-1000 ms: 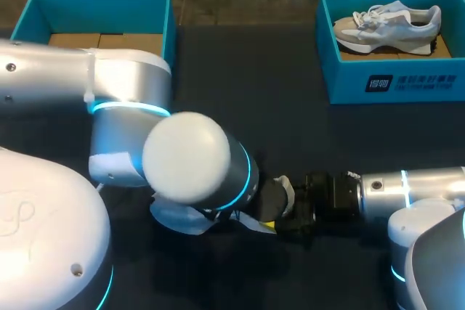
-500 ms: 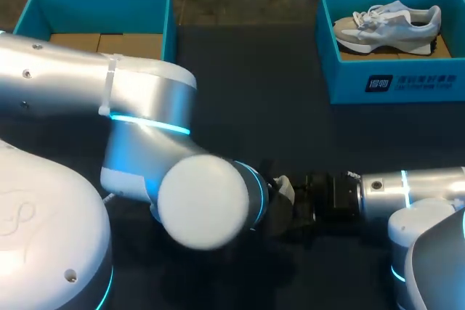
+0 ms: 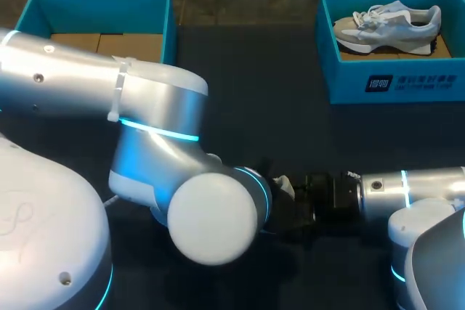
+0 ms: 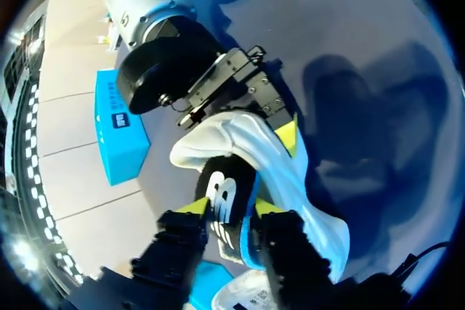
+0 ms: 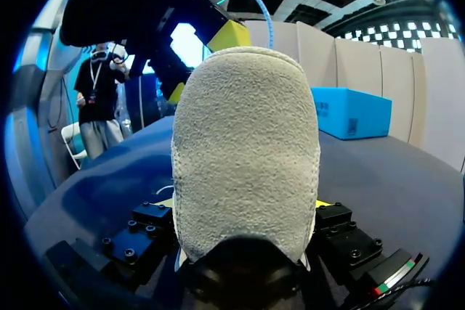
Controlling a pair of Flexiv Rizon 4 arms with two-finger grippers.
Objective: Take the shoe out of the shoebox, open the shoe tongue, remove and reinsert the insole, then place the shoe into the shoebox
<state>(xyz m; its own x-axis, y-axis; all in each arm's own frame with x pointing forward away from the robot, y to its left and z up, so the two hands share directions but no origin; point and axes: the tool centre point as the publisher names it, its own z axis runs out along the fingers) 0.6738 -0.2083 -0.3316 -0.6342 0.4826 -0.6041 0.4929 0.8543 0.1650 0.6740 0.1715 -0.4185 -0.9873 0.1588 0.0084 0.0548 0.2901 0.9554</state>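
The right gripper (image 5: 243,205) comes in low from the right side and is closed on the shoe (image 5: 245,128). In the right wrist view the grey suede heel stands between its two fingers, and a yellow tip shows on each side of it. The shoe is held low over the dark table (image 3: 261,99), near the front edge and about in the middle. In the head view the big elbow of the left arm (image 3: 160,128) covers almost all of the shoe; only a small pale part shows beside the right gripper.

The left gripper (image 4: 231,207) is at the opening of the shoe. Between its fingers is the insole (image 4: 225,226), black on top with a white mark and a blue edge. Both yellow tips press on it from two sides, so this claw grips the insole. The insole sticks partly out of the white shoe.

At the far right of the table stands the right shoebox (image 3: 392,85), blue, with the other shoe (image 3: 389,23) inside. At the far left stands the left shoebox (image 3: 94,1), also blue, with brown cardboard on its bottom.
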